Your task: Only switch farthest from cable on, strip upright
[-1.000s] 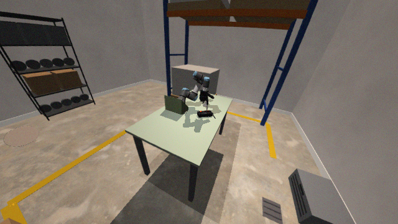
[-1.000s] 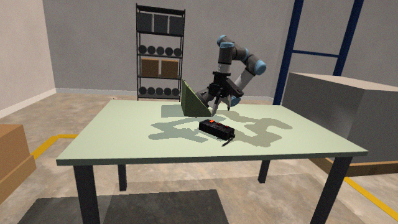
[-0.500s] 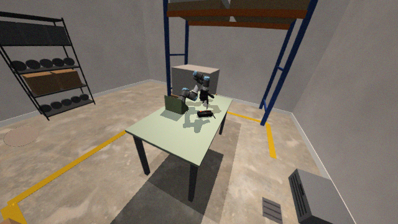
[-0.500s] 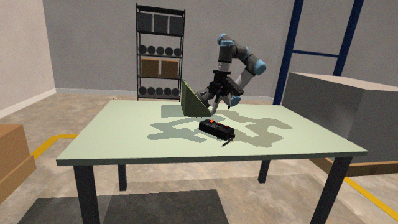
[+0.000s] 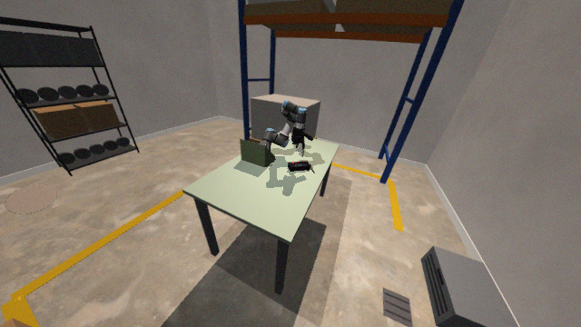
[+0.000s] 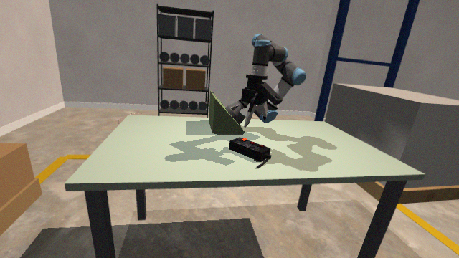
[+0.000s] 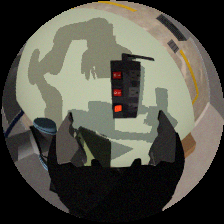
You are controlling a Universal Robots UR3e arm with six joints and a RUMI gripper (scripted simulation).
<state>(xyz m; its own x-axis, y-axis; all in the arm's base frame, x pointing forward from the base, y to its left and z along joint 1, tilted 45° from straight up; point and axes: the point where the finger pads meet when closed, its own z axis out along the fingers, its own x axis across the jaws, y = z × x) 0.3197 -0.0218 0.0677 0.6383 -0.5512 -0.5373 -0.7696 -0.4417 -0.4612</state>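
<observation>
Grey-walled warehouse room with a mottled concrete floor [image 5: 113, 191] and yellow tape lines, and a pale green table [image 6: 143, 158] on dark legs in the middle. A tall blue rack [image 5: 243, 68] with orange beams stands behind it, with a grey box [image 6: 387, 118] next to the table.

For containers: there's a black shelf unit [image 6: 158, 54] by the back wall. Its top level has dark bins, the next has a row of dark round things, then two brown cartons [image 6: 184, 78], then another row of round things at the bottom. Can't tell what's inside the bins or cartons. There are more brown boxes [image 6: 14, 179] at the left edge of the exterior view, and a grey cabinet [image 5: 467, 286] on the floor in a corner.

On the table is a dark green wedge block [image 6: 220, 118] beside the arm's base. The power strip [image 6: 249, 147] lies flat near the middle-back of the table, switches facing up, its short cable poking off the end nearer the exterior camera. In the wrist view there are three red switches in a row, and the one farthest from the cable [image 7: 118, 108] glows brighter orange than the other two.

The gripper [image 6: 251, 116] hangs above the table just behind the strip's far end, not touching it. Its fingers are spread wide with nothing between them.
</observation>
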